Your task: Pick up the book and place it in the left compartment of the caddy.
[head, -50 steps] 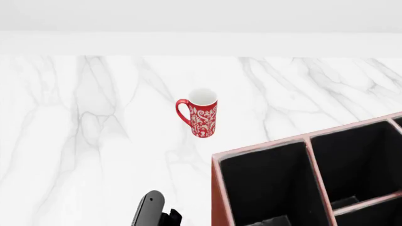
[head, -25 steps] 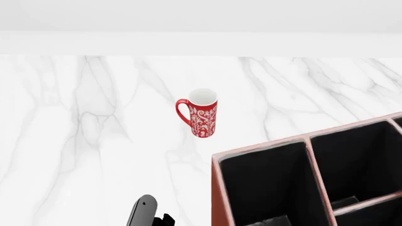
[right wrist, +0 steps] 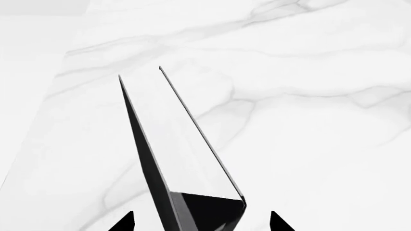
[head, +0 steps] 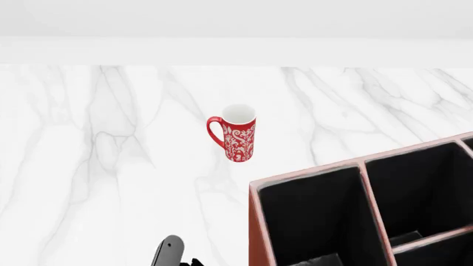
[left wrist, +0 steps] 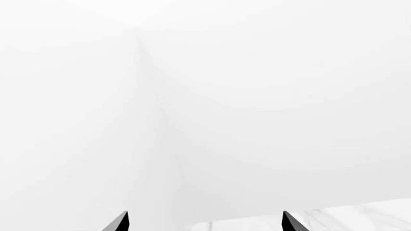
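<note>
Right gripper (right wrist: 200,222) jaws: only tips visible, spread either side of book (right wrist: 186,163); contact not visible, cannot tell if gripping. Left gripper (left wrist: 204,222) tips apart, nothing between, facing blank white wall. Book seen edge-on over marble table (right wrist: 321,144). Caddy (head: 255,221) at near right, left compartment (head: 310,221) holds nothing visible. Red mug (head: 236,133) upright beyond caddy, apart from it.

No readable text, labels or numbers appear; the mug (head: 237,135) bears only a white scroll pattern.
</note>
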Motion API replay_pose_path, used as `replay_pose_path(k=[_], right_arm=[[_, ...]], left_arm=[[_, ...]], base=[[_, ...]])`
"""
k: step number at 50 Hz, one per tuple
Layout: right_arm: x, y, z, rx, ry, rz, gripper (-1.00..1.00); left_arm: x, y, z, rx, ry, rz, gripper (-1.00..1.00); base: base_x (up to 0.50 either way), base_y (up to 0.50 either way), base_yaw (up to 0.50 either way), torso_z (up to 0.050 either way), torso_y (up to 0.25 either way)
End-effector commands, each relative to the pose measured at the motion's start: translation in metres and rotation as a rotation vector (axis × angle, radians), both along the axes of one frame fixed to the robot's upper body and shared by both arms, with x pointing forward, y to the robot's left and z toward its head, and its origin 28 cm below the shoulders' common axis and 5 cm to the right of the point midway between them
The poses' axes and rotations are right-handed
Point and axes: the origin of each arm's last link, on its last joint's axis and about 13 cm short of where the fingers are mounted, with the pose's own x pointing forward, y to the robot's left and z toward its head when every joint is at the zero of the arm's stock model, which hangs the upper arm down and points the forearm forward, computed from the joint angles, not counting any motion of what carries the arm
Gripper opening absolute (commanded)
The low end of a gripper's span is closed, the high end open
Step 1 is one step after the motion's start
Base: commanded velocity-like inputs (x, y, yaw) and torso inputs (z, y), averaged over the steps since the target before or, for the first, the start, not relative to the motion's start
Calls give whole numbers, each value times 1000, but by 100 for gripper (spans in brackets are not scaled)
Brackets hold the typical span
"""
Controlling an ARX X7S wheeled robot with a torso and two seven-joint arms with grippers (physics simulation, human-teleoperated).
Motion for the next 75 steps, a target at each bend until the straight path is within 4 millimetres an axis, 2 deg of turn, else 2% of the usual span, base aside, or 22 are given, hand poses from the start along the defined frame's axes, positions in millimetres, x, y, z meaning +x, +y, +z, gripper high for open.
replay_pose_path(k=[1,11,12,30,41,44,54,64,75], right_arm=[[2,2,-6,-3,12,6,100],[2,3,-5,10,3,1,100],[2,3,-5,15,-12,-11,-100],[-1,2,-5,27,-6,-10,-100],[-22,2,17,121,-123,11,-100],[-25,1,23,184,-223,29,-100],[-28,-1,36,302,-309,-8,-100],[-22,-6,36,301,-326,-79,-100],[-24,-16,50,363,-335,-162,-100]], left_arm=[[0,0,0,0,4,-1,100],[1,0,0,-1,6,-1,100],[1,0,0,-1,6,-1,100],[1,0,0,-4,6,-3,100],[0,-1,0,-1,1,-7,100],[0,-1,0,-2,-4,-6,100],[0,-1,0,-2,-5,-7,100],[0,-1,0,-1,-7,-7,100],[0,-1,0,-3,-8,-8,100]], base=[[0,0,0,0,0],[0,0,0,0,0],[0,0,0,0,0],[0,0,0,0,0],[0,0,0,0,1],[0,0,0,0,0],[0,0,0,0,1],[0,0,0,0,1],[0,0,0,0,1]])
